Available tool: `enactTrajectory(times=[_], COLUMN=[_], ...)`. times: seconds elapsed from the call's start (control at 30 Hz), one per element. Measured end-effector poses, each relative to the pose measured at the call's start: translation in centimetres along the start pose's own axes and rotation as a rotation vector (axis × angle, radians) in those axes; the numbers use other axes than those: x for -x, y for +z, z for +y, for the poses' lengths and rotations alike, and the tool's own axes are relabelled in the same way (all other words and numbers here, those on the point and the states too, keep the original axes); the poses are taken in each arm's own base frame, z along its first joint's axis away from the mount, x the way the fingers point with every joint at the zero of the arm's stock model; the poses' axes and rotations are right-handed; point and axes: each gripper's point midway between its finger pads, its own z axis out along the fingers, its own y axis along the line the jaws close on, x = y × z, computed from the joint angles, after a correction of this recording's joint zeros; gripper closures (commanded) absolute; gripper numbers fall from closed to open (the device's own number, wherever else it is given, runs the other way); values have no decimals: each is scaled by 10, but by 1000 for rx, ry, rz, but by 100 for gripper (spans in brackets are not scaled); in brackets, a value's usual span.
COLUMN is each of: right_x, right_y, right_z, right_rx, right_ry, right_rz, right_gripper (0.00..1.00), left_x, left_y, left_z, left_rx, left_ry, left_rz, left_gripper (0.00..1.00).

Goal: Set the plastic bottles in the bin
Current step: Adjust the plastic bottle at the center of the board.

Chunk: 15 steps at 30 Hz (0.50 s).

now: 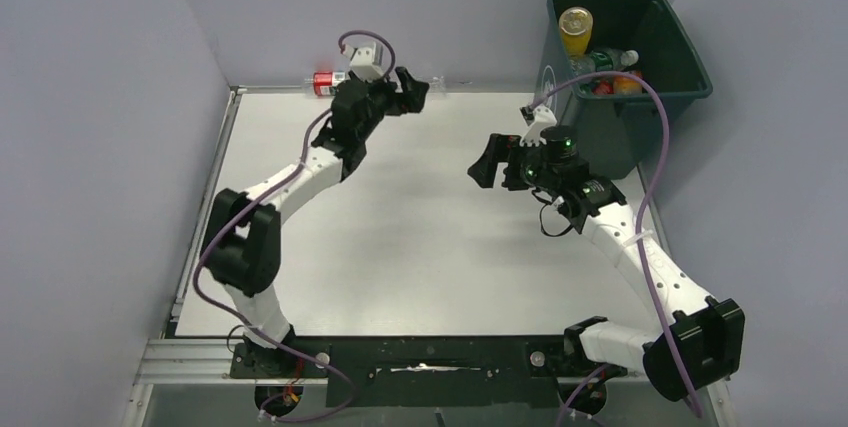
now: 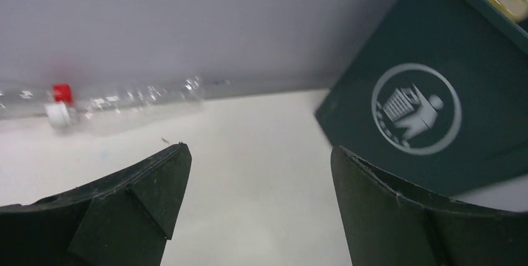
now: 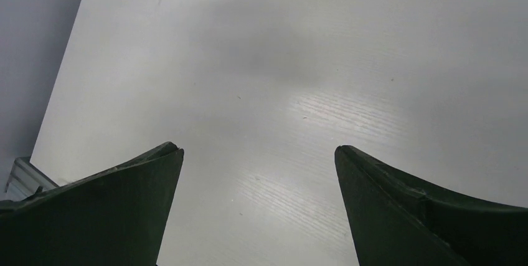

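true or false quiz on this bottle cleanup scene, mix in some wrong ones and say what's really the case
1. The left tool and the right tool are both open and hold nothing. True.
2. The bin is empty. False: it holds an orange bottle and others.
3. A clear bottle lies on the table along the back wall. True.
4. The red-labelled bottle lies mid-table. False: it lies at the far edge, by the wall.
5. The bin has tipped on its side. False: it stands upright at the far right.
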Motion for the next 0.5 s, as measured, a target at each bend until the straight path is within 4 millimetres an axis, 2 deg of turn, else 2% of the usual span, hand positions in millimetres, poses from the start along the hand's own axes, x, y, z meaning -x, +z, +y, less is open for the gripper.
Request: enactTrajectory(times=[0.07,0.1,0.17,0.23,0.3,0.4,0.5], right_x=[-8,-10,-13,-16,-21,-29,-38], right_y=[3,4,6,9,14,22,30], right_z=[-3,-5,-5,-3,-2,-4,-8], right_rx=[-12,-19,-24,-24,-27,-36,-49], right_ry=[7,11,13,15,13,14,16], right_rz=[18,22,28,37,52,82,113], right_gripper=[2,2,2,2,2,2,2], left_x=[24,29,27,16,-4,-37,-65], left_y=[35,52,83,110,135,153,164], left_z=[28,48,88,120,150,170,175], left_rx=[29,52,97,127,146,151,135], left_ry=[9,12,14,10,4,0,1], left_rz=[-40,-50,-44,-27,-2,42,77], left_gripper=[16,16,17,17,17,17,17])
